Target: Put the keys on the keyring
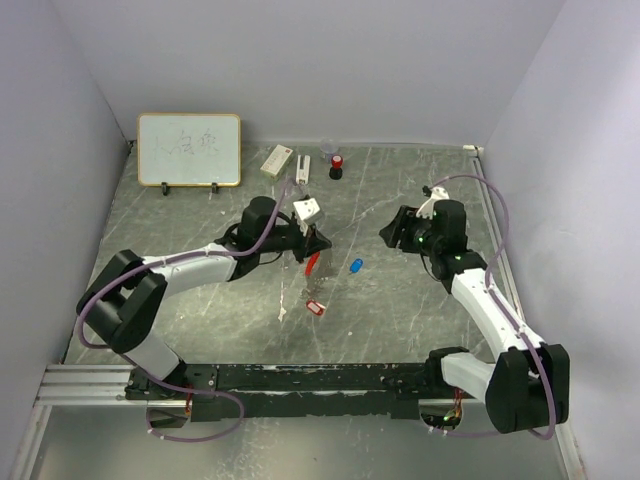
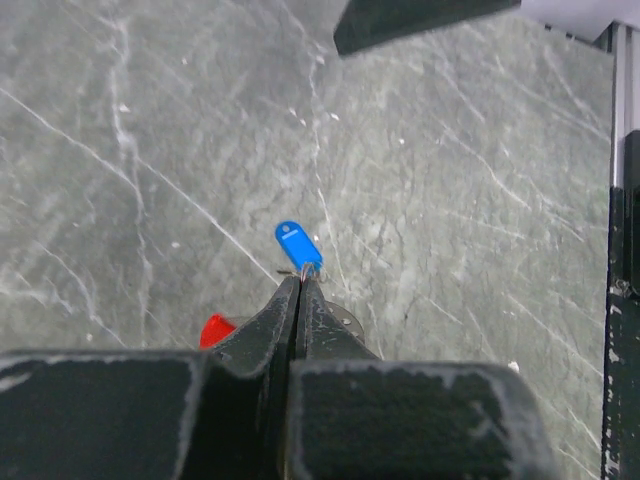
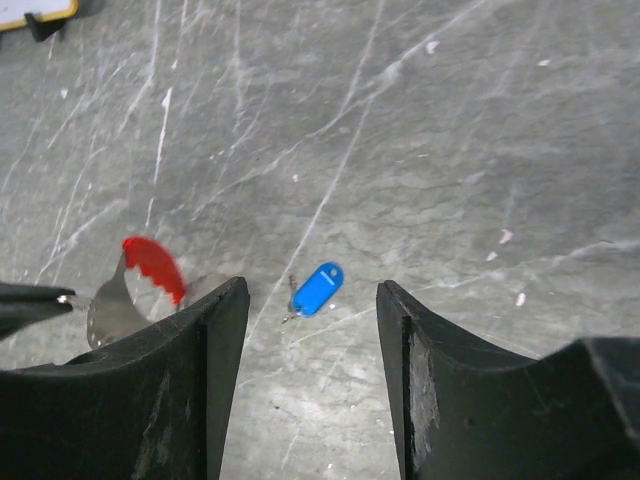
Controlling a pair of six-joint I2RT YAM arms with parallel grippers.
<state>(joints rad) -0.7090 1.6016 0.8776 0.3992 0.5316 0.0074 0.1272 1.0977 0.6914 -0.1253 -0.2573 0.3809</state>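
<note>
Enclosing white walls [image 1: 300,60], grey marbled tabletop [image 1: 400,310]

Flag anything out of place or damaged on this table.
Nothing looks spilled or broken. The blue key and the red key lie apart on the table, neither on the keyring, which hangs from the shut left gripper.

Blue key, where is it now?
In the top view, the blue key lies on the table near the middle, just right of the red strap, a little beyond the red key.
</note>
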